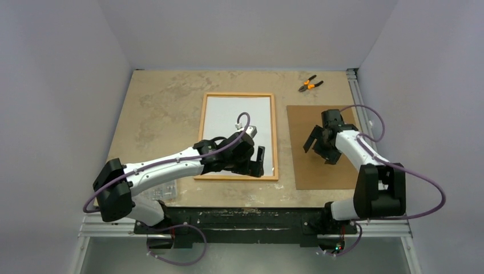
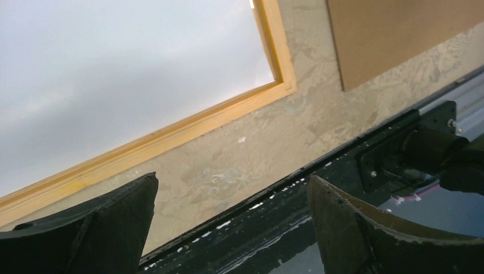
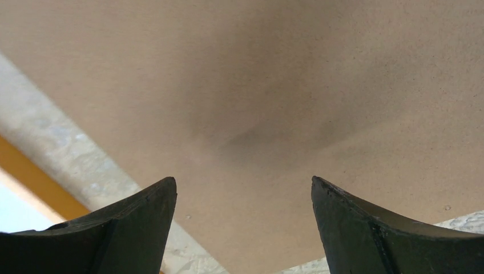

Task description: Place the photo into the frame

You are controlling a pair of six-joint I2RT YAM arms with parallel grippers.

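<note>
Your left tool (image 2: 233,180), wide open and empty, hovers over the near right corner of the frame (image 1: 238,95), with the photo (image 1: 234,120) seemingly face-down inside, while your right tool (image 3: 242,180), also open and empty, hangs over the backing board (image 1: 319,120), probably to fetch it.

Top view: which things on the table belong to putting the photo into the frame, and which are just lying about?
Belongs to the job:
- picture frame, orange-edged, with a pale surface inside it; no printed picture shows
- brown backing board, probably; it lies to the right of the frame

Just lying about:
- orange-handled pliers, at the table's far edge
</note>
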